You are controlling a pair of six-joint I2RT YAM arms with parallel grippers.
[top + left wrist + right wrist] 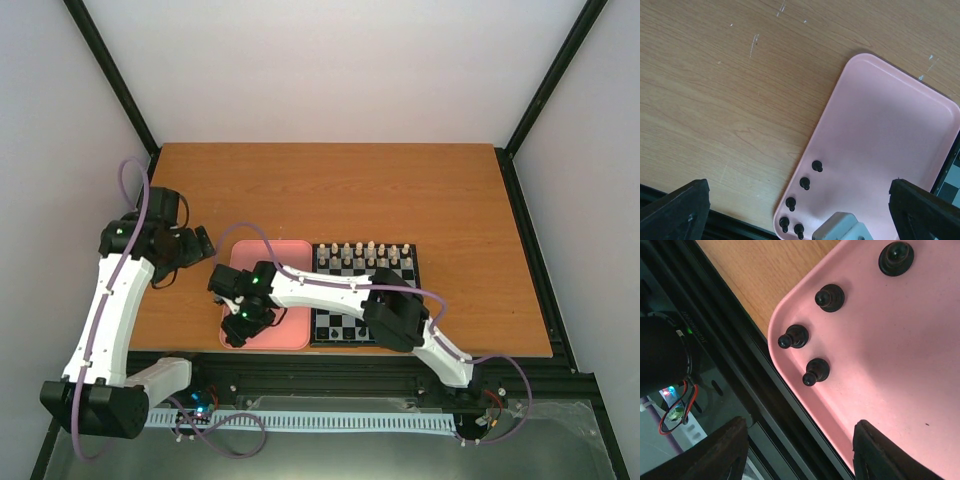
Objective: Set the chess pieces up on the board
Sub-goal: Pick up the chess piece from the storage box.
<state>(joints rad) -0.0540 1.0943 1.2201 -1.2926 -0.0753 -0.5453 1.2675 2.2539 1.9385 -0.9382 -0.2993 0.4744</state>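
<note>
Several tiny black chess pieces point(805, 183) stand along the near-left edge of a pink tray point(880, 125); the right wrist view shows them close up point(815, 371). The board point(362, 292) lies right of the tray, with cream-white pieces point(362, 250) on its far rows and a few black pieces point(335, 329) on its near rows, partly hidden by the right arm. My right gripper point(800, 435) is open and empty, hovering over the tray's near-left corner point(240, 325). My left gripper point(797, 195) is open and empty, left of the tray point(203, 243).
The pink tray point(285, 255) sits against the board's left side near the table's front edge. A black frame rail point(740, 365) runs just below the tray corner. A corner of the board point(951, 184) shows in the left wrist view. Bare wood point(330, 190) lies behind.
</note>
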